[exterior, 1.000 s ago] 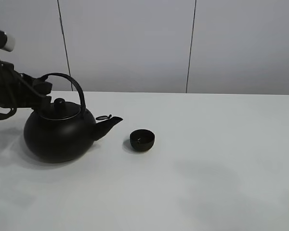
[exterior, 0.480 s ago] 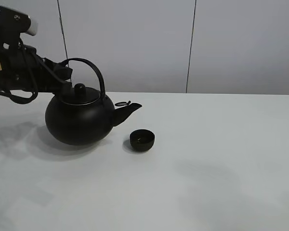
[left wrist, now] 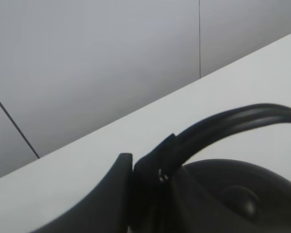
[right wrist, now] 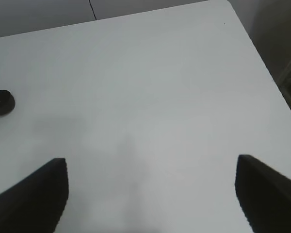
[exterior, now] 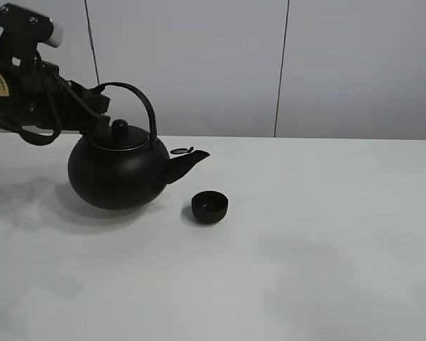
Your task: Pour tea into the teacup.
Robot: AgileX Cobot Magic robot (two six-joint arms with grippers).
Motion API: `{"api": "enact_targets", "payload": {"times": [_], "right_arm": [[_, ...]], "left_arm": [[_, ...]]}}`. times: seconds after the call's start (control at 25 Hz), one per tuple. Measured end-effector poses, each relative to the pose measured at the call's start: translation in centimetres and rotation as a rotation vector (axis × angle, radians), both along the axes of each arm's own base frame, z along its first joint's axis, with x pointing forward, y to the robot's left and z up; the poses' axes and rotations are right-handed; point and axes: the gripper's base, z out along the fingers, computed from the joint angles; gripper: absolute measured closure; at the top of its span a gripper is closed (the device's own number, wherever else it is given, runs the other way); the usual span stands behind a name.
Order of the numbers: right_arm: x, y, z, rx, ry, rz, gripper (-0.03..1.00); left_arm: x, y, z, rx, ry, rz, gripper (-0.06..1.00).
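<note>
We hold the black kettle (exterior: 117, 174) with our left gripper (exterior: 99, 117), whose jaws are clamped on the rear foot of the arched handle (exterior: 143, 106), close to the lid knob (exterior: 118, 127). In the left wrist view one dark finger (left wrist: 119, 194) presses against that handle (left wrist: 223, 124). The kettle seems to hang just clear of the white table (exterior: 326, 234), its shadow spread below it. Its spout (exterior: 190, 161) points at the teacup (exterior: 209, 206), which stands on the table near the spout, lower and slightly beyond its tip.

We judge the kettle heavy and rigid, probably cast metal with liquid inside. Because we grip the handle off its crown, the body will want to swing, so we should tilt slowly. The handle looks smooth and could slip in the jaws. The teacup is small and light, likely to skid if bumped. No tea shows at the spout.

Our right gripper (right wrist: 150, 162) hangs spread wide over bare table, the teacup (right wrist: 1, 102) well off to its side.
</note>
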Motion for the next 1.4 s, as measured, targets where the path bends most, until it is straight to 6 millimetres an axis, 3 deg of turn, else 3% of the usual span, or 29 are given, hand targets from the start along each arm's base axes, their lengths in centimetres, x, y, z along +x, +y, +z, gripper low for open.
{"api": "enact_targets", "payload": {"times": [1.4], "right_arm": [[0.0,0.0,0.0,0.0,0.0,0.0,0.33]], "left_arm": [[0.07,-0.57,0.01,0.093,-0.003,-0.077,0.81]]}}
